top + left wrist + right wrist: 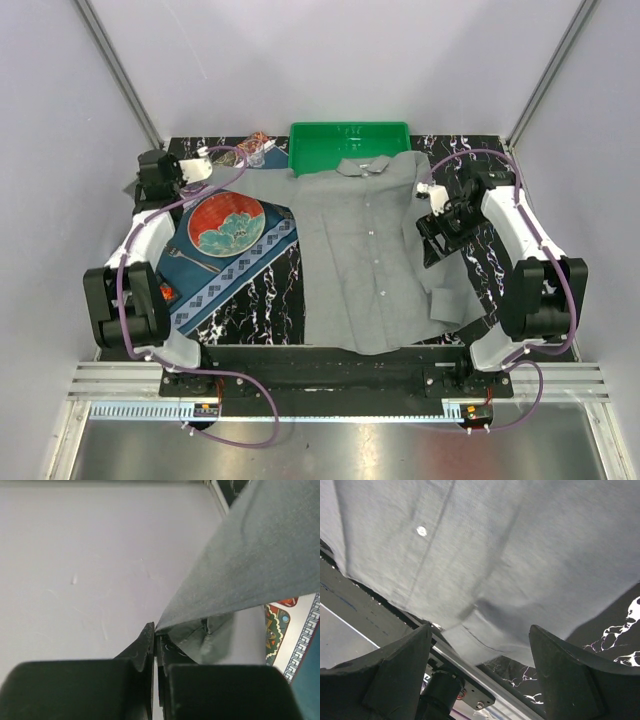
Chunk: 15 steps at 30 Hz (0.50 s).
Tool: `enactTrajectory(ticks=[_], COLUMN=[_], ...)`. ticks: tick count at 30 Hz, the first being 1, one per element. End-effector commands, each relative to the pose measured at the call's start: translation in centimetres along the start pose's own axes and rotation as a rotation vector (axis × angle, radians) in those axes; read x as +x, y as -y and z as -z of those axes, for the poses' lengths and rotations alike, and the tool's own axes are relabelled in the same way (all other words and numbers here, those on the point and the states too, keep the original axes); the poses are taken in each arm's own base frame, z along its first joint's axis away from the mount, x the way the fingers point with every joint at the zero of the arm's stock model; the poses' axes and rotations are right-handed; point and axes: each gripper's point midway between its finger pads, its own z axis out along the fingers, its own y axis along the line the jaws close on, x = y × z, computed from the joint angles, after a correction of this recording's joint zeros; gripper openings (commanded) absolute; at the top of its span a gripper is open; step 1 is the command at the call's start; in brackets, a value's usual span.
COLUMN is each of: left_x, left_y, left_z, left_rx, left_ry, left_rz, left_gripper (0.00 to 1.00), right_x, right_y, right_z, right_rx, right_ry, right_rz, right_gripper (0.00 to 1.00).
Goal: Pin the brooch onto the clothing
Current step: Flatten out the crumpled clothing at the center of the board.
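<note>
The grey long-sleeved shirt (375,260) lay spread face up on the counter (270,300), its collar (365,165) at the far end and a row of small pale buttons (374,262) running down the front. One sleeve stretched out sideways to the left claw (155,640), whose jaws were closed on the cloth's edge, the fabric rising taut from the pinch. The other side of the shirt lay flat just beneath the right claw (480,645), between its wide-apart jaws but not touching them, with that sleeve folded back nearer than the claw.
</note>
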Motion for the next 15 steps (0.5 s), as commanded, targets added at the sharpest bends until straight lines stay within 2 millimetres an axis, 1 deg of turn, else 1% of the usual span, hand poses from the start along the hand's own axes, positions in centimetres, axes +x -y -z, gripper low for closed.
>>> enactTrajectory(ticks=[1,2,4,5,7,8,9,10,11,12,13,14,15], left_x=[1.7,1.7,1.9,2.2,2.8,3.3,3.5,3.8,4.2,4.3,4.0,3.7,3.3], left_y=[-4.7,-3.7,-2.8,-1.8,-0.3,1.5,1.9,2.9,4.7,5.5,5.5,5.9,5.9], left_z=[-0.8,-1.6,-2.2,-2.5,-2.8,-2.7,-2.4,-2.4,-2.2,-1.9,-1.3,-0.6,-0.1], left_rx=[-0.233,-0.212,-0.188,-0.168,-0.122,-0.076,-0.062,-0.036,0.042,0.078,0.100,0.154,0.173], left_ry=[-0.065,-0.063,-0.062,-0.062,-0.035,-0.028,-0.017,-0.012,-0.024,-0.027,-0.007,0.003,0.018], left_rz=[-0.005,-0.001,0.015,0.010,-0.010,-0.028,-0.051,-0.056,-0.071,-0.055,-0.029,-0.003,0.068], left_gripper=[0.00,0.00,0.00,0.00,0.00,0.00,0.02,0.10,0.27,0.49,0.57,0.63,0.74], right_x=[-0.1,-0.1,0.1,0.5,0.8,0.9,0.9,1.0,1.0,1.1,1.3,1.6,1.8], right_y=[-0.9,-1.1,-1.3,-1.4,-1.6,-1.7,-1.8,-1.9,-2.0,-2.2,-2.5,-2.3,-2.4], right_z=[-0.8,-0.9,-1.0,-1.0,-0.7,-0.5,-0.1,0.1,0.5,0.9,1.3,1.6,2.1], right_rx=[-0.047,-0.059,-0.071,-0.073,-0.065,-0.060,-0.051,-0.049,-0.046,-0.043,-0.047,-0.031,-0.013], right_ry=[-0.007,-0.010,-0.019,-0.028,-0.026,-0.026,-0.015,-0.018,-0.013,-0.012,-0.021,-0.029,-0.024], right_rz=[-0.001,-0.004,-0.012,-0.014,-0.004,-0.003,0.001,-0.002,-0.001,0.000,0.005,0.015,0.031], right_gripper=[0.84,0.84,0.83,0.83,0.83,0.83,0.85,0.86,0.86,0.86,0.87,0.88,0.89])
